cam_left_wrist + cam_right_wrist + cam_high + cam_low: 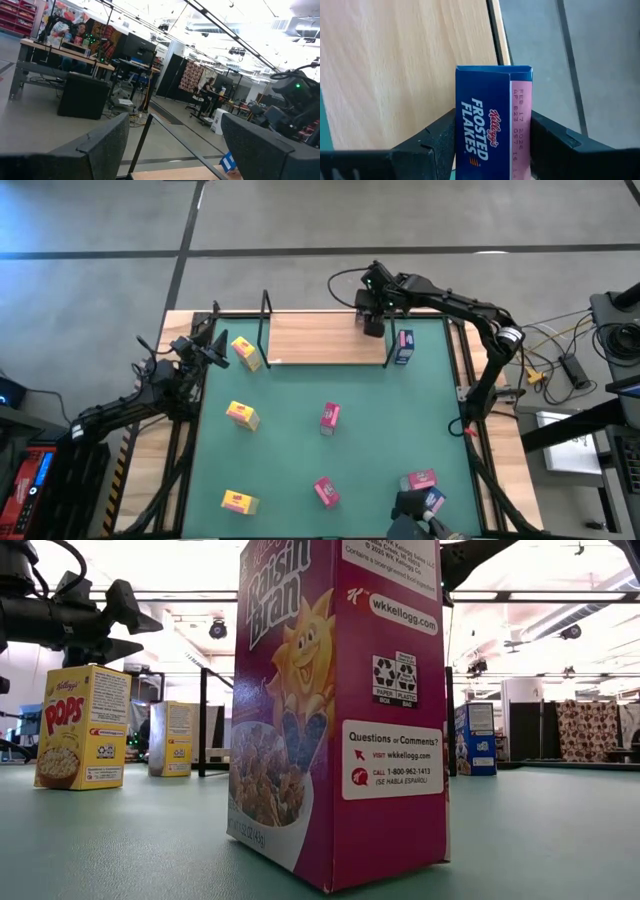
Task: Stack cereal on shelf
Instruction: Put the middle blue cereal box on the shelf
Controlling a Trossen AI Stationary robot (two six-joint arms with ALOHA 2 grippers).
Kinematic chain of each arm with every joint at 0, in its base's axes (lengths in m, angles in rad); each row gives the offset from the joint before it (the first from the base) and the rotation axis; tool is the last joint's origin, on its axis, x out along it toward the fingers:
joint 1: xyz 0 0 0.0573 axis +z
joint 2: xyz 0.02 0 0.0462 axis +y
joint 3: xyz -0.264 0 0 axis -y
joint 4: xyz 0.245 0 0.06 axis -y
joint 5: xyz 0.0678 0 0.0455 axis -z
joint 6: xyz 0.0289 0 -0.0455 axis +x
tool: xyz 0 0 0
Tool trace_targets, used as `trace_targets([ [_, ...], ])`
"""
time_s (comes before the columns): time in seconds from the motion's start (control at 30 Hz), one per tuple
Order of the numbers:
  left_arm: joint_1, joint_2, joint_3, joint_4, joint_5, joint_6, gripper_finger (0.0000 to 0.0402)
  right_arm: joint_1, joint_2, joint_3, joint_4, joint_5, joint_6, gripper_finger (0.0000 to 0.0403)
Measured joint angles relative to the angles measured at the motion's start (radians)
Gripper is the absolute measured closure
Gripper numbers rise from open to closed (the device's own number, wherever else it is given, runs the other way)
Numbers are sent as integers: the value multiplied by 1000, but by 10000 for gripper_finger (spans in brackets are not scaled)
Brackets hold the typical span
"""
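Gripping blue box [492, 130] | right fingers [447, 142] closed | above shelf [320, 340] far-right edge

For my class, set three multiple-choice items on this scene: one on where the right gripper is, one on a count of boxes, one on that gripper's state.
1. Where is the right gripper?
A. over the shelf, at its right end
B. at the table's near edge
C. beside the left arm

2. How many yellow cereal boxes stand on the green table?
A. one
B. three
C. five

3. The right gripper is:
A. open and empty
B. shut on a pink box
C. shut on a blue box

Key: 1 A, the high view shows it there. 2 B, three are visible from above. 3 C, its wrist view shows the fingers clamping it.
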Motion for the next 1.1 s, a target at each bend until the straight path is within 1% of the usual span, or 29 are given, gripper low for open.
trace_targets([
  [0.17,0,0,0,0,0,0,102,0,0,0,-1,-2,-12,202],
  [0.27,0,0,0,0,0,0,102,0,-2,0,-2,17,-32,202],
  [0.87,0,0,0,0,0,0,102,-1,-2,0,-8,4,-49,202],
  [1.1,0,0,0,0,0,0,102,-4,-1,0,-9,4,-49,227],
])
